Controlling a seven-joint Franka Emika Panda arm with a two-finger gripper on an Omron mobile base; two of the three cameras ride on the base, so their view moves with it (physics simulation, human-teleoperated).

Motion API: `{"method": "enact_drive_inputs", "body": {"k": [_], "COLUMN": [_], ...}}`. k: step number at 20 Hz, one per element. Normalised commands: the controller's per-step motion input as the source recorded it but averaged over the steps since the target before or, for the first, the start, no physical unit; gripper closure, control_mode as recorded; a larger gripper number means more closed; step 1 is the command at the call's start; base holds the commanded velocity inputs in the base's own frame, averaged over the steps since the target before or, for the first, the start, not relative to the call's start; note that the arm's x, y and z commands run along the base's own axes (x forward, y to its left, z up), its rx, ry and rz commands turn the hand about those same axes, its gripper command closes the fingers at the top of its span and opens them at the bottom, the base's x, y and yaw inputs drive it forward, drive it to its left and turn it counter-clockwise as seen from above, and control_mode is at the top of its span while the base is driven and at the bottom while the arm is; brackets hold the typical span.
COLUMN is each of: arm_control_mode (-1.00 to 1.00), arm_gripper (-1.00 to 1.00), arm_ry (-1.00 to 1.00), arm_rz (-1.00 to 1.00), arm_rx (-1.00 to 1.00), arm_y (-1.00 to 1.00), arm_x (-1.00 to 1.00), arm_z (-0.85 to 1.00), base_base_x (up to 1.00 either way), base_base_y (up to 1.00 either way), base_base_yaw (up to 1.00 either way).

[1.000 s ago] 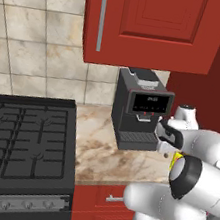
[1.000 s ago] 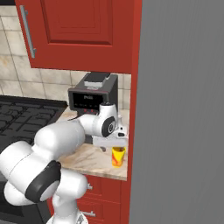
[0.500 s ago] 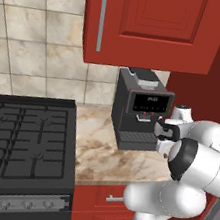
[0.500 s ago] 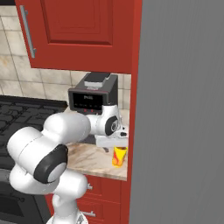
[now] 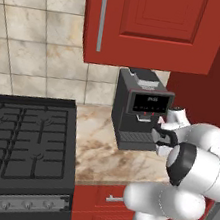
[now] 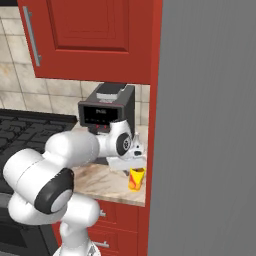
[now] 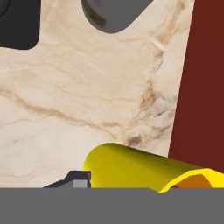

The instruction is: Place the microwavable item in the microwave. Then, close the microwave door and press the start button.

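- The small yellow cylindrical cup (image 6: 135, 178) is seen standing on the marbled beige stone table (image 5: 104, 154), near its front edge and close beside the dark red cabinet side panel (image 6: 154, 125) — a tight corner, which is judged to be why the arm is bent over it from the open side.
- In the hand view the yellow cup (image 7: 144, 170) lies along the bottom of the picture, its orange-lined open mouth toward the red panel (image 7: 201, 83); a dark finger tip (image 7: 72, 181) is seen against its closed end.
- The end effector (image 6: 134, 159) is poised just above the cup in the right base view. Its fingers appear partly drawn in around the cup, but a firm hold cannot be confirmed: the contact is hidden at the frame's edge, so whether it is gripped cannot be told.
- The black boxy coffee machine (image 5: 140, 109) is set at the back of the table, just behind the working spot, under the red wall cabinet (image 5: 146, 24).
- The black gas stove (image 5: 20, 142) is placed to the left, well apart from the cup.
- The step in hand is judged to be the pick-up — the very start of the task; placing in the microwave, closing the door and pressing start are all still to be done.
- A lift straight up would be wise, so that the cup is not knocked against the red panel.
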Motion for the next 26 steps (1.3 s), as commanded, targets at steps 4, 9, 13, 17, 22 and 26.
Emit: {"method": "enact_drive_inputs", "body": {"k": [4,9,13,17,22,26], "arm_control_mode": [-1.00,-1.00,-1.00,-1.00,-1.00,-1.00], "arm_gripper": [1.00,1.00,1.00,1.00,1.00,1.00], "arm_ry": [-0.11,-0.14,-0.11,-0.05,-0.06,0.03], "arm_rz": [0.00,0.00,0.01,0.08,0.11,0.13], "arm_rx": [-0.02,0.00,0.00,0.00,0.00,0.01], "arm_y": [0.00,0.13,0.35,0.48,0.49,0.62], "arm_x": [-0.47,-0.60,-0.16,-0.01,0.00,-0.05], "arm_z": [-0.11,0.03,0.40,0.69,0.95,0.86], "base_base_x": [0.00,0.00,0.00,0.00,0.00,0.00], "base_base_y": [0.00,0.00,0.00,0.00,0.00,0.00], "base_base_yaw": [0.00,0.00,0.00,0.00,0.00,0.00]}}
